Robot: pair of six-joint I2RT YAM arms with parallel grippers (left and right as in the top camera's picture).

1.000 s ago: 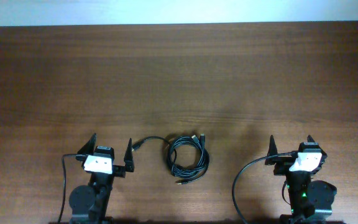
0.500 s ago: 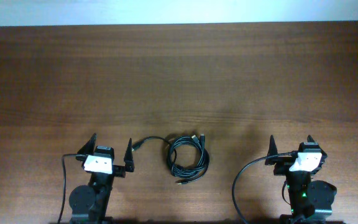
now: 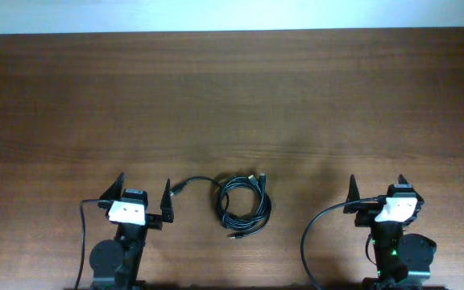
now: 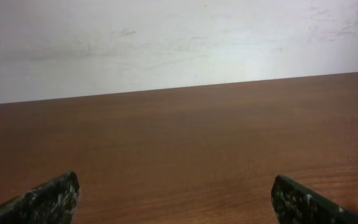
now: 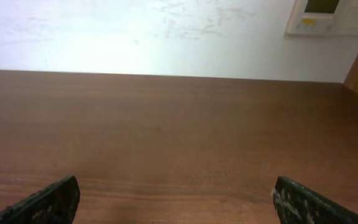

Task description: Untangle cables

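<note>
At the near left of the desk (image 3: 232,97), the left hand (image 3: 144,182) points toward the far edge. Its two fingers are spread wide with nothing between them. In the left wrist view, the left hand (image 4: 176,208) shows only two dark, scuffed fingertips (image 4: 48,199) at the lower corners. Bare brown wood lies between them, and a pale wall (image 4: 179,43) stands behind.

The cables (image 3: 266,208) lie just right of that hand, at the near middle of the desk and between the two arms. They are thin black cords wound into a loose, roughly round coil, lying flat on the wood. One strand leaves the coil at its far left and runs left to a small plug (image 3: 177,188) just beside the left hand's inner finger. Whether they touch cannot be told. A second, metal-tipped plug (image 3: 253,176) sits at the coil's far edge, and a third end (image 3: 234,237) pokes out at its near edge. Neither wrist view shows the cords.

At the near right, well apart from the coil, the right hand (image 3: 377,184) also points toward the far edge, fully spread and empty. A thicker black arm cable (image 3: 306,242) curves beside its base. In the right wrist view, the right hand (image 5: 176,208) frames bare wood, and a pale wall panel (image 5: 328,15) hangs at the upper right.
</note>
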